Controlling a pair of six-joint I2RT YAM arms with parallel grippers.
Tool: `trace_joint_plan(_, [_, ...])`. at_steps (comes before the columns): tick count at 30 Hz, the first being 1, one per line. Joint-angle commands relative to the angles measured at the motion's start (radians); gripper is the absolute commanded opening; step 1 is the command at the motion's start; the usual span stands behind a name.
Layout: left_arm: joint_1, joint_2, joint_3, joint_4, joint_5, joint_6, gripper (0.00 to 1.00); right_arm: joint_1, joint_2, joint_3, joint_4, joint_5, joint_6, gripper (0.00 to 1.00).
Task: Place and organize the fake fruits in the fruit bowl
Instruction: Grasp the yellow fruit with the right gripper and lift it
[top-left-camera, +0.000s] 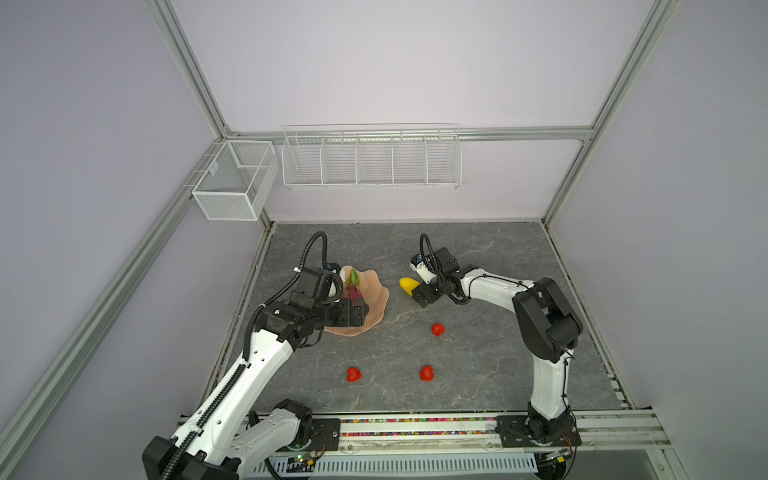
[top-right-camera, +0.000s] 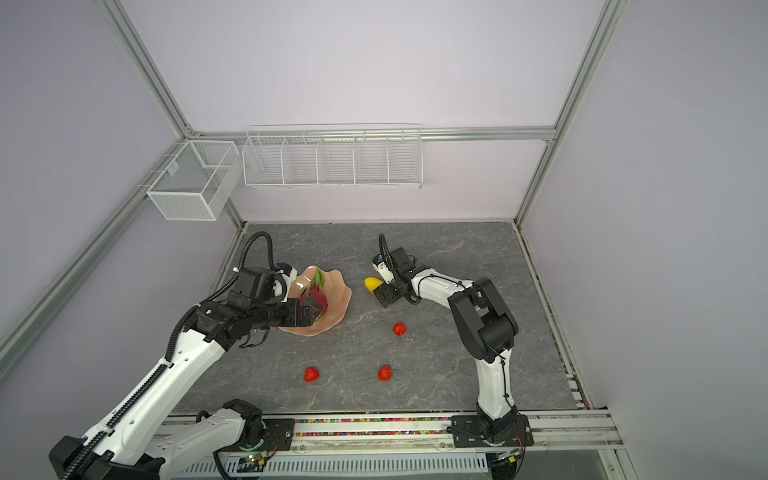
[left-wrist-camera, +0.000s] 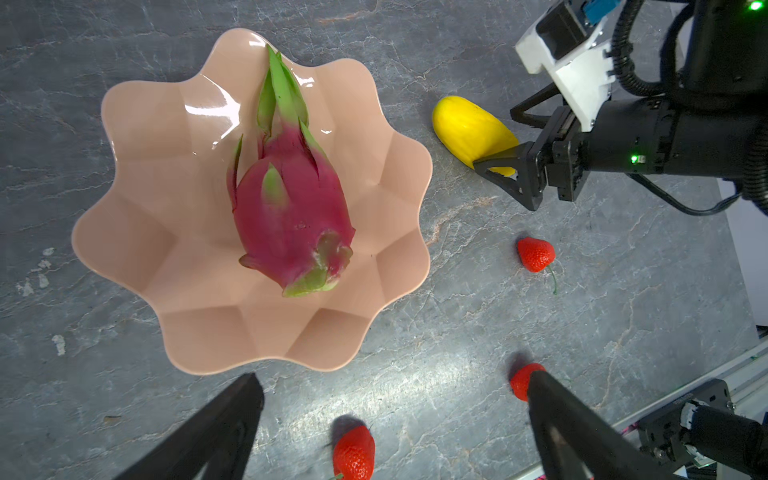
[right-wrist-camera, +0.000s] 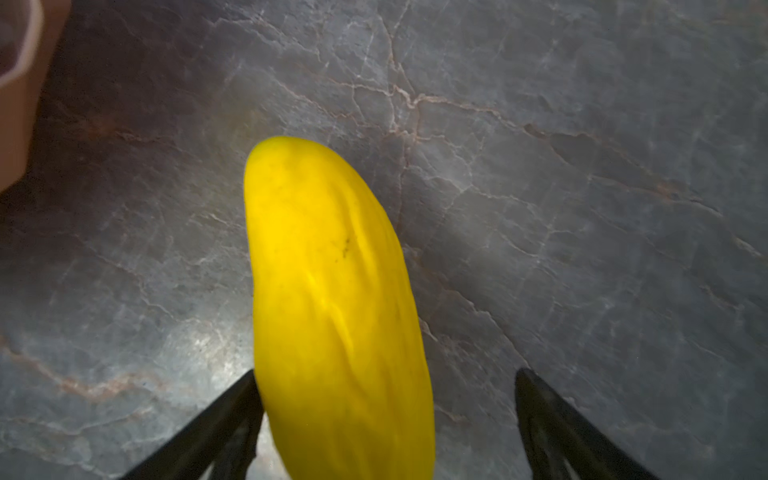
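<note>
left end effector (left-wrist-camera: 395, 376): wide open, empty | right end effector (right-wrist-camera: 386, 374): open astride yellow fruit (top-left-camera: 409, 284), 2 o'clock of fruit bowl (top-left-camera: 376, 299) in a top view | risk: off-centre squeeze rolling fruit away

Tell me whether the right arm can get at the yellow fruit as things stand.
Probably yes: the open jaws of the right arm flank one end of the yellow fruit on the table, nothing else between.

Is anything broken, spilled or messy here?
Nothing looks broken or spilled. The magenta dragon fruit lies in the glossy peach-pink scalloped bowl; the yellow ribbed fruit and three red strawberries sit on the grey table.
</note>
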Motion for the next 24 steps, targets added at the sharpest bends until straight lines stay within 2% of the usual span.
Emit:
trace_joint_plan(1, [-0.003, 0.014, -0.003, -0.003, -0.010, -0.007, 0.99, 0.005, 0.018, 0.026, -0.040, -0.072, -0.028, 0.89])
trace_joint_plan(9, [-0.003, -0.001, 0.002, -0.018, -0.064, -0.012, 0.99, 0.006, 0.059, 0.073, -0.089, -0.118, -0.020, 0.72])
trace_joint_plan(13, [-0.003, -0.011, 0.005, -0.034, -0.082, -0.022, 0.99, 0.006, 0.085, 0.118, -0.131, -0.125, -0.017, 0.55])
trace_joint_plan(16, [-0.003, -0.026, 0.008, -0.042, -0.104, -0.029, 0.99, 0.006, 0.072, 0.122, -0.133, -0.115, -0.009, 0.48])
trace_joint_plan(24, [-0.003, -0.059, 0.008, -0.037, -0.220, -0.049, 0.99, 0.022, -0.158, 0.063, -0.114, -0.176, 0.131, 0.45])
